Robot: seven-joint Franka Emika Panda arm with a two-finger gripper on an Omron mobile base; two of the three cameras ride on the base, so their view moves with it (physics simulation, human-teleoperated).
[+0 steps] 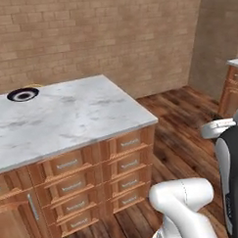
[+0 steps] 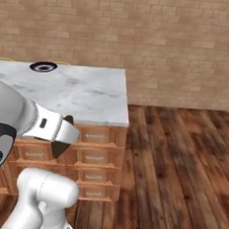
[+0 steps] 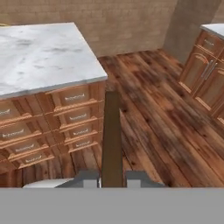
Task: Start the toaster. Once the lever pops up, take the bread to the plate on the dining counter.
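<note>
A tan brick wall (image 1: 87,29) stands behind dark plank flooring (image 2: 181,167); wooden cabinets (image 3: 205,74) with a pale top stand well apart.

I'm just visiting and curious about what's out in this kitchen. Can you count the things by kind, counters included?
plate: 1
bread slice: 1
marble-topped counters: 2, the dining counter and a second counter off to the side
Total: 4

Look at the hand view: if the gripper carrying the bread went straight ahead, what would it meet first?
Probably the wooden floor beside the dining counter. The gripper points down there, bread between its fingers; depth is uncertain.
</note>
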